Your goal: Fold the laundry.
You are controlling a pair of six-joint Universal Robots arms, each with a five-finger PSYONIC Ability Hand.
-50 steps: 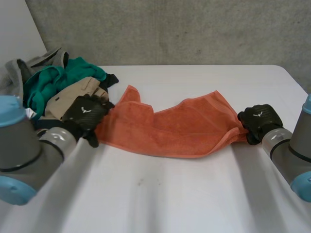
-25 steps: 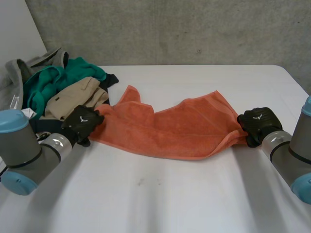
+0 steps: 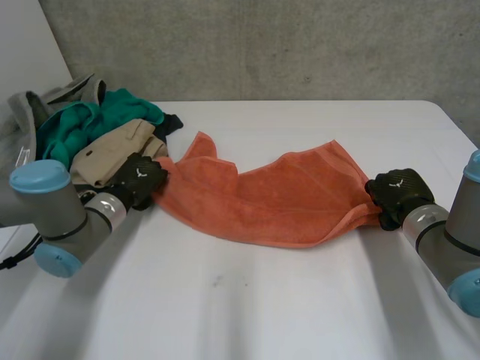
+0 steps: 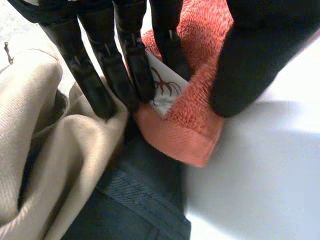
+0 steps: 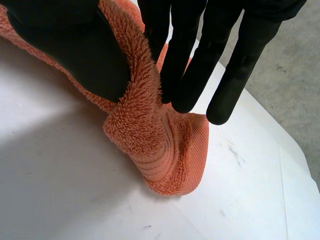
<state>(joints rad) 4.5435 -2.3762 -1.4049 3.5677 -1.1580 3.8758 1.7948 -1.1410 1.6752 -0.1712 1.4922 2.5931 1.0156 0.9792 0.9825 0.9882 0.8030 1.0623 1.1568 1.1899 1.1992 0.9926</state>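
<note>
Across the middle of the white table (image 3: 247, 307) lies a rumpled orange towel (image 3: 262, 199), stretched between two black hands. The left hand (image 3: 139, 178) pinches the towel's near left corner, right beside a pile of clothes (image 3: 97, 135). Its wrist view shows straight fingers (image 4: 132, 65) on a white label (image 4: 162, 89), with the thumb pressed on the terry opposite. The right hand (image 3: 397, 193) pinches the towel's right end, squeezing a ridge of cloth between thumb (image 5: 65, 45) and fingers.

The step looks like spreading the towel flat before a fold. It would go best if both hands lift together and draw apart evenly, moving the towel away from the pile. The left fingertips touch a tan garment (image 4: 60, 145), which could be dragged along.

Whether those fingers catch the tan cloth too cannot be told. The towel's far left corner juts out in a point, hiding what lies under it. It is unclear whether the right hand has a true corner or a bunched edge. The pile runs off the head view's edge.
</note>
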